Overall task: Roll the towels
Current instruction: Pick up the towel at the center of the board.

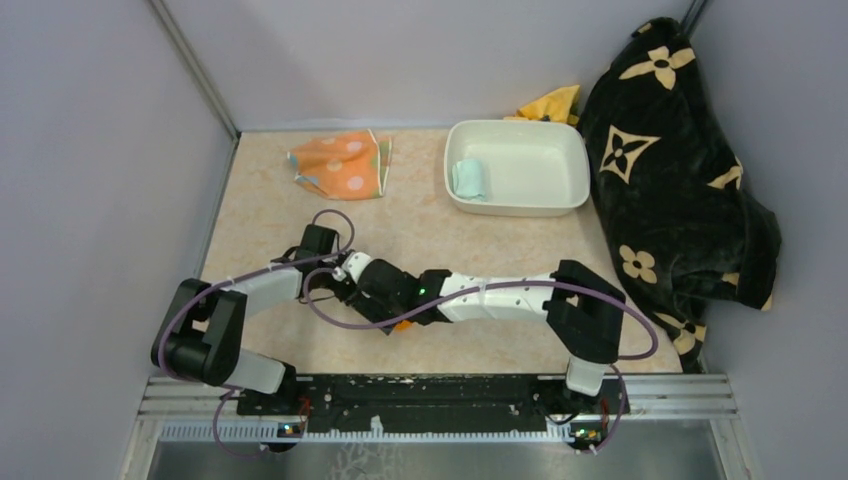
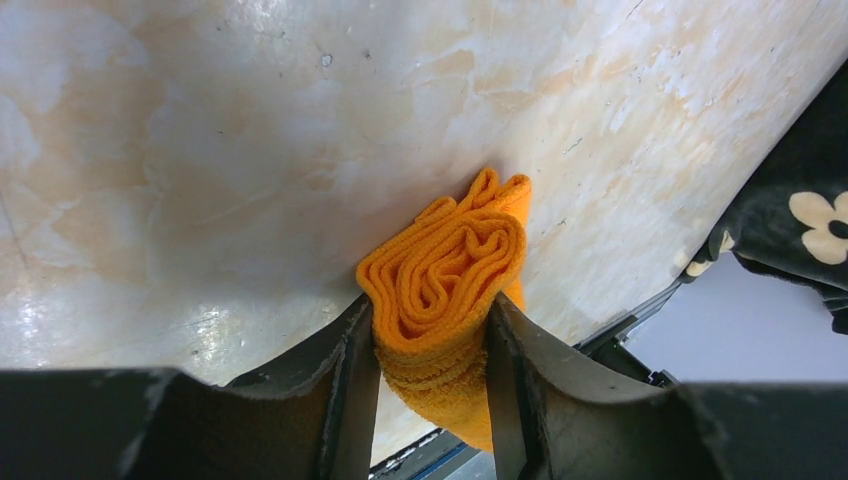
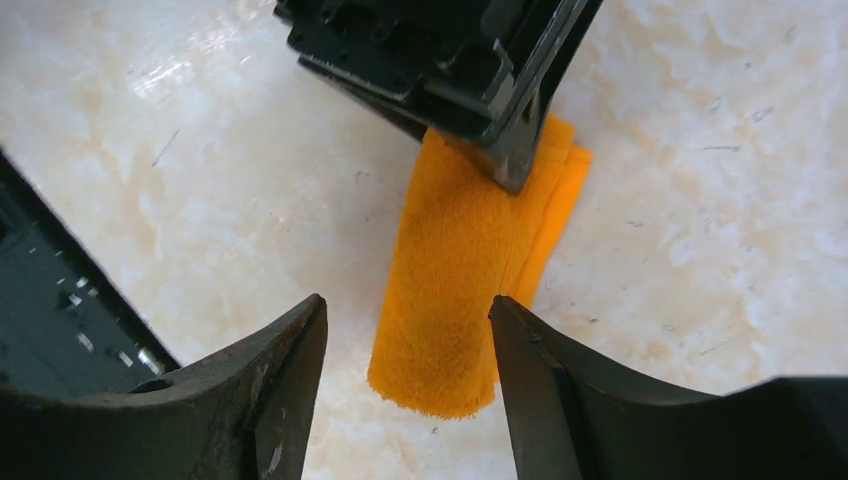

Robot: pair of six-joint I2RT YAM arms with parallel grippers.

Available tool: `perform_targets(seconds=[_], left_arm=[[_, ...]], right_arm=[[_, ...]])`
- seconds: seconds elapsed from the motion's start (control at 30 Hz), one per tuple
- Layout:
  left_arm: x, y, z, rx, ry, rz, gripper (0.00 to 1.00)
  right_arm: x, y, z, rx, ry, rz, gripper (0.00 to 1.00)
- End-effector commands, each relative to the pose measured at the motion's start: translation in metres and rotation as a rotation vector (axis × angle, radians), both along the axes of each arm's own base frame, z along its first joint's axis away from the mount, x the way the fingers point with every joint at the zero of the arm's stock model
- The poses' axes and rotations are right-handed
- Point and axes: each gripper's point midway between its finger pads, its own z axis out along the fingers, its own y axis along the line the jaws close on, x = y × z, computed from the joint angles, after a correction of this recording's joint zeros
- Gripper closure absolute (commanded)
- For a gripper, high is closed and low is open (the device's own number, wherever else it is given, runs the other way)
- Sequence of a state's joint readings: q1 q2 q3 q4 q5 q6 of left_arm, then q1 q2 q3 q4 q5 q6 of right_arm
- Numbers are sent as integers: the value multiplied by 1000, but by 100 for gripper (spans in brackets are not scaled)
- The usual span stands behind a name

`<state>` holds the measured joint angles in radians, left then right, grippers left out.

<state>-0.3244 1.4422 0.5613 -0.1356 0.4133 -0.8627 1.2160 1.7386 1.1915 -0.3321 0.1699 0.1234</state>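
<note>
Enclosure: pale lilac-grey walls (image 1: 100, 150) on three sides, slim metal posts in the back corners. Floor of it a beige marbled tabletop (image 1: 480, 250), glossy, with glare patches, fine scratches and specks in the wrist views. Along the near edge, a metal rail (image 1: 690, 397) bearing both arm bases.

Near centre-front of the table, under the two meeting wrists: bright orange terry towel (image 2: 445, 270), rolled into a short thick cylinder, lying on the surface. Spiral layers of one end plain from the left wrist.

Left gripper (image 2: 430, 325): clamped on that end of the roll, one finger pressed into each side.

Right gripper (image 3: 405, 320): let go, jaws spread wide, straddling the other end. Clear gap at one finger; other finger right at the cloth edge, contact uncertain.

Back left: orange towel with pale polka dots (image 1: 340, 165), crumpled, unrolled.

Back centre-right: white rectangular plastic tub (image 1: 520, 208), holding pale mint green towel (image 1: 468, 178), rolled, near the tub's left wall.

Right side: black plush blanket with tan flowers (image 1: 670, 200), heaped against the wall, spilling onto the table.

Behind the tub, beside the blanket: corner of yellow cloth (image 1: 553, 103).
</note>
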Motion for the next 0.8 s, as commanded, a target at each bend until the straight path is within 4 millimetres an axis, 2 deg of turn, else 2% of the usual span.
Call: perform_targets(seconds=[0.0,0.2,0.43,0.5,0.57,0.63,0.77], left_arm=[[-16,19,-30,134,71,-4,55],[-17,19,-33,139,76,-7,53],[-20,18,-39,145,85,-22,51],[-19,17,-40,141,82,-28,49],[-16,15,-38,134,68,-33,47],[-9,13,-33,130,35,-44,43],[22,13,-13,130,-64,-47,36]], right_arm=[[25,-5,-1,-135,-166,-66,39],[19,-1,-31,-195,-137,-33,44],[6,-19,-78,-295,-23,-39,52],[1,-26,-89,-310,32,-45,59],[0,-33,-93,-315,57,-51,71],[-1,-36,-88,-305,61,-50,82],[3,-39,-60,-260,46,-52,96]])
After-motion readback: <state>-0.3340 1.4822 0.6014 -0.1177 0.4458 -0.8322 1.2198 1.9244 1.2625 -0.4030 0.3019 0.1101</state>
